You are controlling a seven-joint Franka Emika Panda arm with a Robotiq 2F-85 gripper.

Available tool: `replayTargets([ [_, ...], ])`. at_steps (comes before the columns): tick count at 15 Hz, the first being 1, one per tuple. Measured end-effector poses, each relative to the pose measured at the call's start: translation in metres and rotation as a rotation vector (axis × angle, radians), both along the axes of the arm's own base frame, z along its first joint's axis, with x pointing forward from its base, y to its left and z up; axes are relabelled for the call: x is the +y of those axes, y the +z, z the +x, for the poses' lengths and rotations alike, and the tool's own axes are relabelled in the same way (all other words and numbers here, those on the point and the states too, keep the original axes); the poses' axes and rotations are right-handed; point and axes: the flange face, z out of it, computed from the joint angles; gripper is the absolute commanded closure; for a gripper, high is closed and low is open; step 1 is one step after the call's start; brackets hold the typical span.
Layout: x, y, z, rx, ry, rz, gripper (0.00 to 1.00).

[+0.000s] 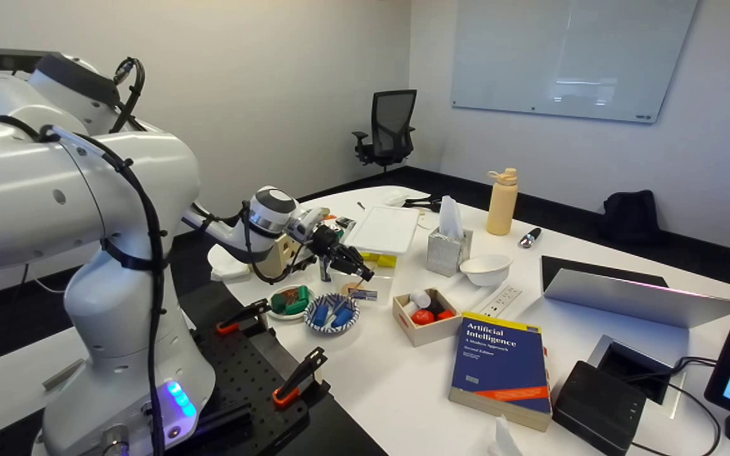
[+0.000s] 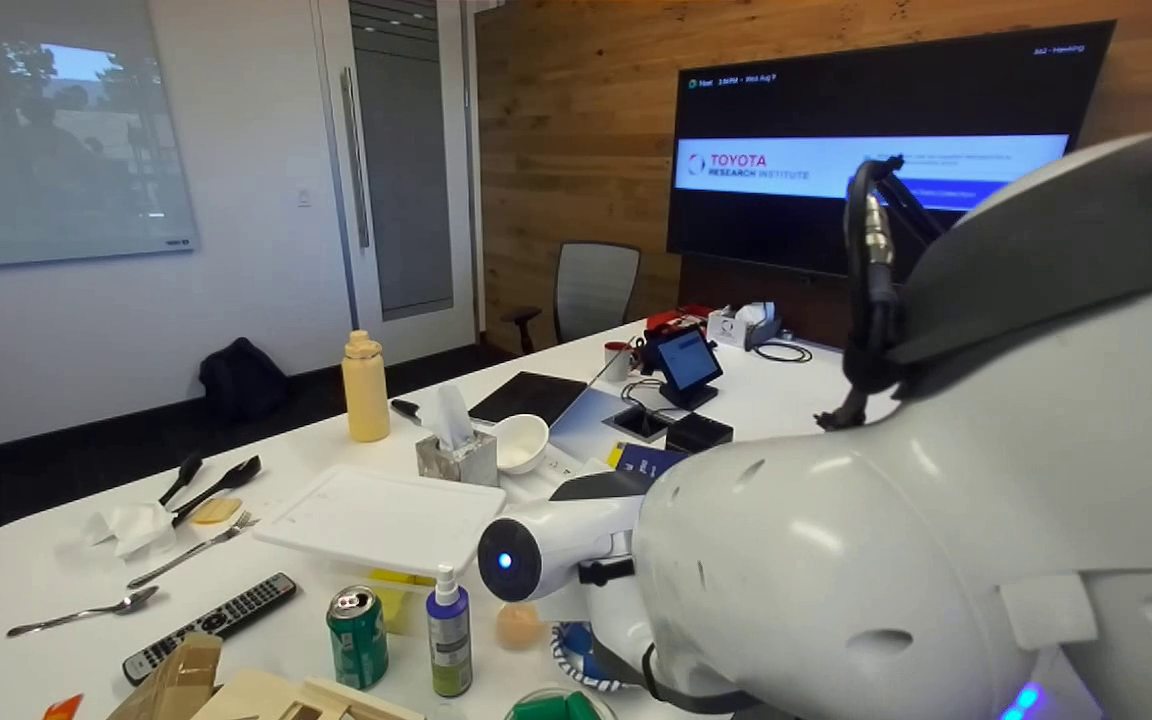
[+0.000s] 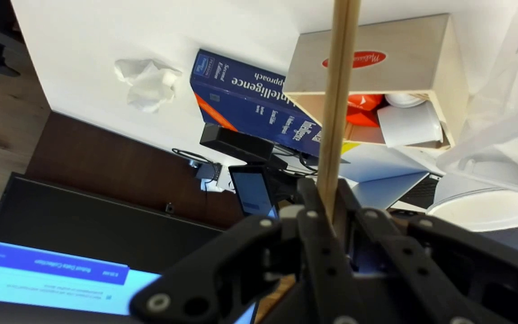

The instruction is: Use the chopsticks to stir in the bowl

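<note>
My gripper [image 1: 368,275] is shut on the chopsticks; in the wrist view its fingertips [image 3: 329,193] pinch the pair side by side. The chopsticks [image 3: 340,81] are pale wood and run out past the top edge of the wrist view. In an exterior view they show as thin pale sticks [image 1: 357,285] slanting down from the fingertips; their lower ends are too thin to make out. The bowl [image 1: 310,316], blue and white patterned with blue pieces inside, stands below the gripper and nearer the robot base. In an exterior view the arm partly covers the bowl [image 2: 570,669]. It is out of the wrist view.
A plate with green pieces [image 1: 289,303] stands beside the bowl. A wooden box [image 1: 425,332] with red and white items and a thick book [image 1: 501,367] lie to one side. A white lid [image 2: 386,520], spray bottle [image 2: 450,640] and green can [image 2: 357,640] stand behind.
</note>
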Motion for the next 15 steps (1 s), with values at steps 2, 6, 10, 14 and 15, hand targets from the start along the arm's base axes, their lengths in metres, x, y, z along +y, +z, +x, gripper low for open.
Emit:
replayTargets([
  [2, 0.0032, 0.0006, 0.0002, 0.008, -0.008, 0.036, 0.97],
  [6, 0.007, 0.0025, 0.0048, -0.031, 0.001, 0.092, 0.97],
  [10, 0.0065, 0.0019, 0.0063, -0.07, 0.0, 0.103, 0.97],
  [14, 0.0004, 0.0012, 0.0079, -0.101, 0.014, 0.056, 0.97],
  [15, -0.0006, 0.0016, 0.0083, -0.109, 0.024, 0.038, 0.97],
])
